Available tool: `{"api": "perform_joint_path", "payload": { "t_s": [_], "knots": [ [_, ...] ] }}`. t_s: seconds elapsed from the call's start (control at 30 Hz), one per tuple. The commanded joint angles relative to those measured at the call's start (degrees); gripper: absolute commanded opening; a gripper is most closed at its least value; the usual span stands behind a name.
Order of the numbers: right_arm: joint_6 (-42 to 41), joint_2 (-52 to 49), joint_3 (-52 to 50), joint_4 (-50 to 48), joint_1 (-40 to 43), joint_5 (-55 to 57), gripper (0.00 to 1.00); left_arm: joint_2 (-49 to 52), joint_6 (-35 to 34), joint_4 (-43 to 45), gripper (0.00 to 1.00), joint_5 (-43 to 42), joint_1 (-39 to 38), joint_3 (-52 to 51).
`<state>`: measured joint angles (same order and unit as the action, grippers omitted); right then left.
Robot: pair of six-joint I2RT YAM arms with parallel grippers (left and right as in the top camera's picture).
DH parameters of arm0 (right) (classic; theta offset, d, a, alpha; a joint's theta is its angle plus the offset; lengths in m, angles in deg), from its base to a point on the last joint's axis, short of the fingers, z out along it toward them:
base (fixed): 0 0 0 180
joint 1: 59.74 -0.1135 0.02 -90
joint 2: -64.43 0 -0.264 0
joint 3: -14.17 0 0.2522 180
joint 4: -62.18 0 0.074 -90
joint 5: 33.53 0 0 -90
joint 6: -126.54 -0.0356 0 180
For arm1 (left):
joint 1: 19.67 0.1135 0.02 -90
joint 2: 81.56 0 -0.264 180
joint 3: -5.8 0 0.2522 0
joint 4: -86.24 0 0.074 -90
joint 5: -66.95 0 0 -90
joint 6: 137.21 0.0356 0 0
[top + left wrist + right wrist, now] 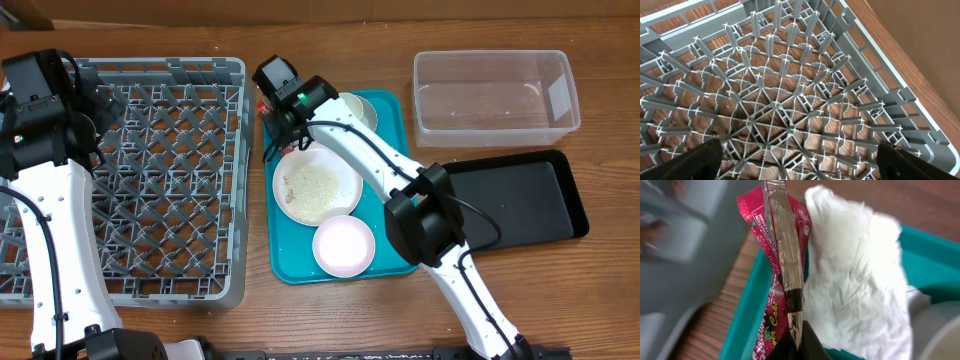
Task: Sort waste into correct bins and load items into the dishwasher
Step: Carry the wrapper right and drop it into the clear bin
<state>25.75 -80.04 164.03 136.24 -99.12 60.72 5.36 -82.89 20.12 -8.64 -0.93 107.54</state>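
- Wooden worktop (330,315) carries everything, and the two arms reach in from its near edge
- Directly beneath the left end effector (807,161) lies the lattice floor of the dish rack (170,200); the fingers are spread wide and hold nothing, and no dishes show in the rack, so this arm looks parked over the loading spot until a dish is ready
- To the right of that end effector, past the rack wall, sits the teal tray (290,250), which keeps the dishes and waste together within reach of both arms
- The right end effector (795,347) is over the tray's far left corner, closed on the lower end of the red snack wrapper (772,280), which stands up from the grip
- Touching the wrapper on its right is the white paper napkin (855,280); I cannot tell whether it is pinched too
- Just nearer than this end effector is the large white plate (283,185) with rice crumbs (322,182), and nearer again the pinkish-white bowl (344,245); the grey-green bowl (358,108) is just to its right
- Well to its right wait the clear tub (495,135) and, nearer, the black tray (520,200), both empty; the wrapper likely goes to one of them
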Motion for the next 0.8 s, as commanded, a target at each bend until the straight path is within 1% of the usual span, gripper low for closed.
{"api": "perform_joint_path", "payload": {
  "t_s": [0.0, 0.13, 0.27, 0.3, 0.33, 0.47, 0.63, 0.67, 0.77],
  "knots": [
    [-3.8, 7.76, 4.0, -0.02, 0.52, -0.48, 0.04, -0.02, -0.52, -0.11, 1.0, 1.03, 0.0, -0.52],
    [-6.36, 12.28, 5.68, 0.28, 2.27, -0.48, 0.04, -0.02, -0.52, -0.09, 1.0, 1.03, 0.0, -0.52],
    [-9.46, 17.64, 6.16, 0.33, 7.28, -3.69, 0.04, -0.02, -0.52, -0.09, 1.0, 1.03, 0.0, -0.52],
    [-9.46, 18.97, 6.16, 0.37, 9.18, -5.73, 0.04, -0.02, -0.52, -0.09, 1.0, 1.03, 0.0, -0.52],
    [-10.16, 21.0, 6.16, 0.79, 12.76, -7.28, 0.04, -0.02, -0.52, -0.09, 1.0, 1.03, 0.0, -0.52],
    [-12.55, 23.3, 6.16, 2.29, 22.67, -6.93, 0.04, -0.02, -0.52, -0.09, 1.0, 1.03, 0.0, -0.52],
    [-22.34, 22.56, 4.52, 5.38, 34.1, -6.93, 0.04, -0.02, -0.52, -0.09, 1.0, 1.03, 0.0, -0.52],
    [-26.97, 21.59, 3.61, 6.86, 37.53, -6.93, 0.04, -0.02, -0.52, -0.09, 1.0, 1.03, 0.0, -0.52],
    [-31.63, 19.96, 1.01, 7.32, 40.76, -6.93, 0.04, -0.02, -0.52, -0.09, 1.0, 1.03, 0.0, -0.52]
  ]
}}
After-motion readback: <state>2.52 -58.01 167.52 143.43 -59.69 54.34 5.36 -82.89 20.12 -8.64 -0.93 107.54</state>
